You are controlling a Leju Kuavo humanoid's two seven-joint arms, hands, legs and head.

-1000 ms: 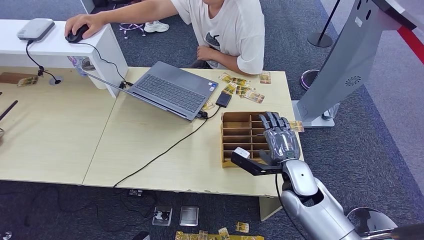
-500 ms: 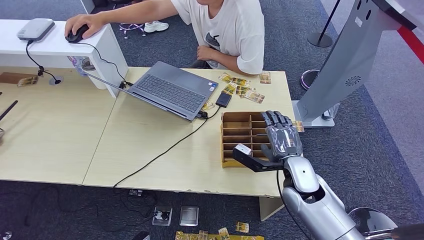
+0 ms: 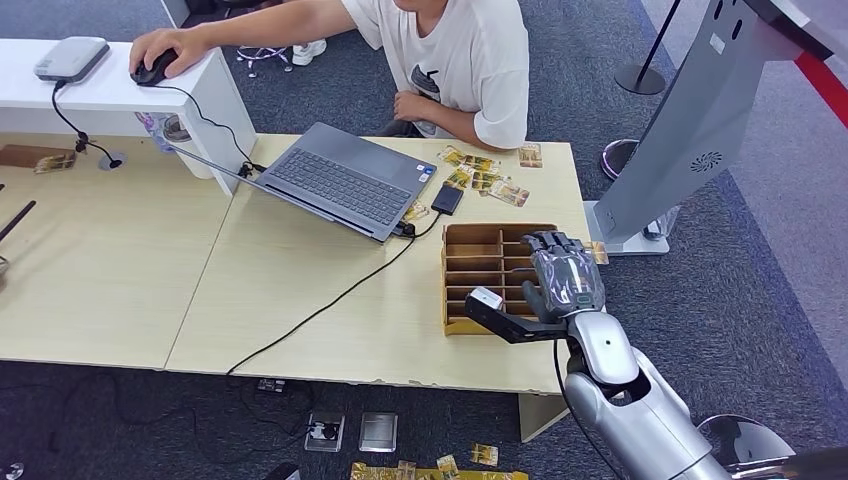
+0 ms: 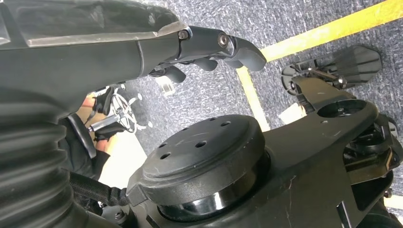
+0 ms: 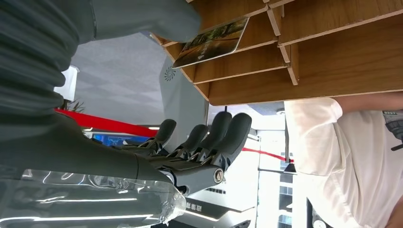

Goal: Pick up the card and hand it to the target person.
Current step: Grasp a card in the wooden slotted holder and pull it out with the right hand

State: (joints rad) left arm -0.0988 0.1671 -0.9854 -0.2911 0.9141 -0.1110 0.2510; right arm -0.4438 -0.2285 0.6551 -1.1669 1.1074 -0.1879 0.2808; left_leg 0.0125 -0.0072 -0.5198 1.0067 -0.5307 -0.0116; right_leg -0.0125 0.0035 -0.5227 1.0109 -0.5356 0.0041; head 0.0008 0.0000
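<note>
The right hand (image 3: 566,281) hovered over the right side of the wooden card rack (image 3: 474,262), fingers (image 5: 223,133) bent but gripping nothing, thumb beside a card (image 5: 211,42) lying in one slot. I couldn't tell how the left hand (image 4: 209,47), hanging toward the carpet, was set. More cards (image 3: 485,175) lay scattered near the seated person (image 3: 450,60), beyond the laptop (image 3: 345,180).
</note>
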